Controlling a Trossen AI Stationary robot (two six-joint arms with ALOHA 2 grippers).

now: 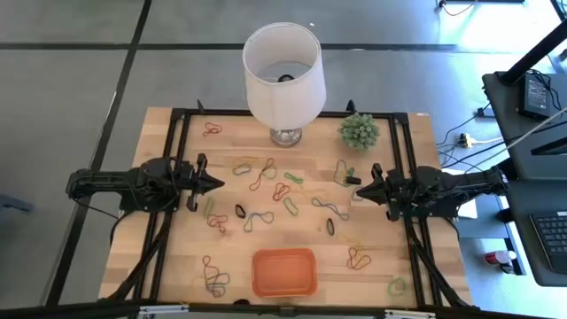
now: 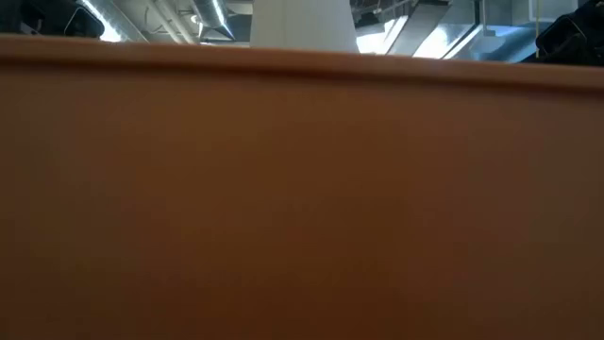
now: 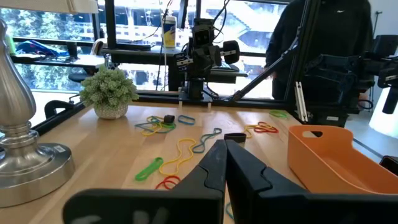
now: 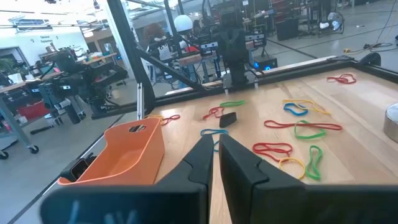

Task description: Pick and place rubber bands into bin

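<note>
Rubber bands (image 1: 263, 174) in red, green, blue, yellow and black lie scattered flat over the middle of the wooden table. The wrist views show them too, among them a yellow rubber band (image 3: 178, 155) and a red rubber band (image 4: 272, 149). The orange bin (image 1: 283, 272) stands near the table's near edge, between the arms; its wall (image 2: 302, 198) fills the low view. It also appears as the bin (image 3: 329, 160) and the bin (image 4: 127, 151). My left gripper (image 1: 216, 184) hovers shut at the table's left side. My right gripper (image 1: 355, 182) hovers shut at the right side. They point at each other.
A white lampshade (image 1: 283, 71) on a metal lamp base (image 3: 25, 155) stands at the far edge's middle. A small potted plant (image 1: 359, 130) sits to its right. A black frame (image 1: 177, 133) rims the table. A dark-clothed person (image 3: 323, 37) stands beyond the right side.
</note>
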